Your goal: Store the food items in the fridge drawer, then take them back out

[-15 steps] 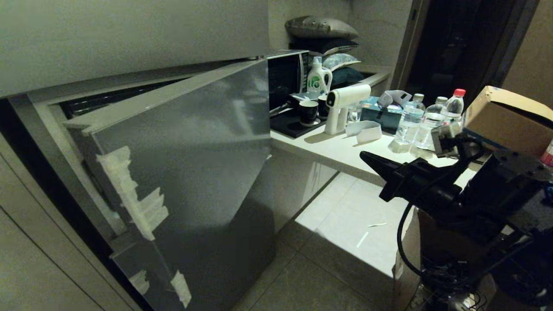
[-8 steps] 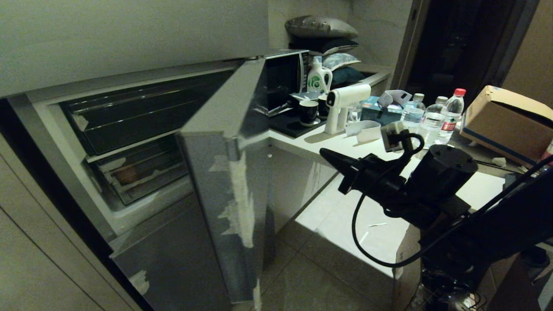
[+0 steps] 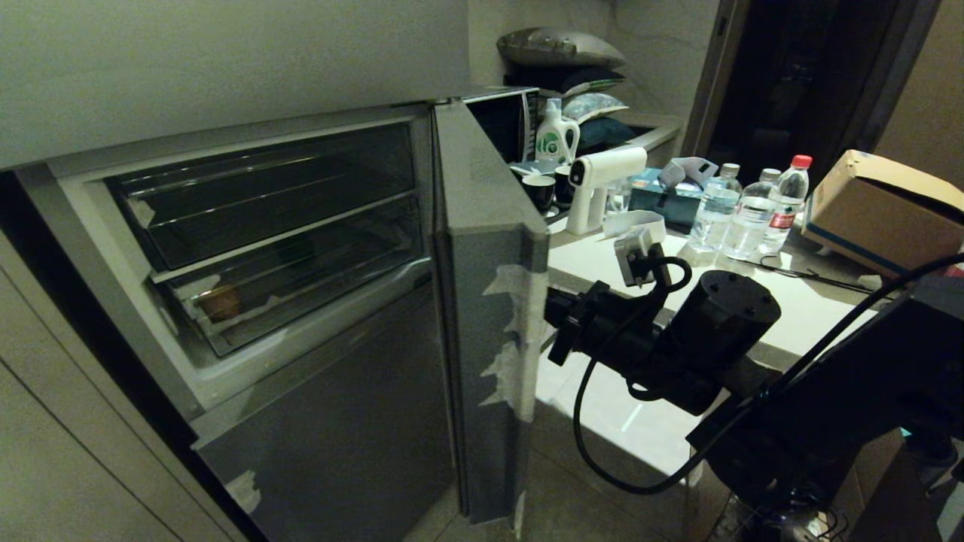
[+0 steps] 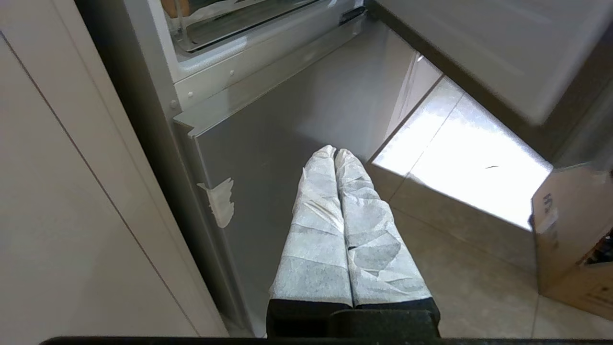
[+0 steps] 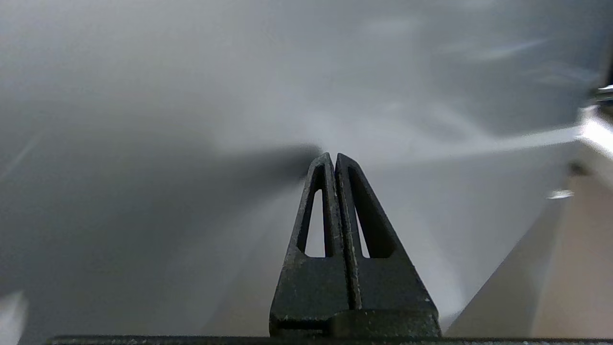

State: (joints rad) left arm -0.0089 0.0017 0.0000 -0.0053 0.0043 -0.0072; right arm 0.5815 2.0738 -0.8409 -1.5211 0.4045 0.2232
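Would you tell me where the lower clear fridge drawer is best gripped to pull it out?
Grip the fridge drawer by the top edge of its front lip, coming straight in from the front past the open door: the lip is its only exposed graspable edge.

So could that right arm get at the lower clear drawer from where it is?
Probably not yet. The right gripper sits shut behind the outer face of the open fridge door, so the door stands between it and the fridge drawer, which is not pulled out.
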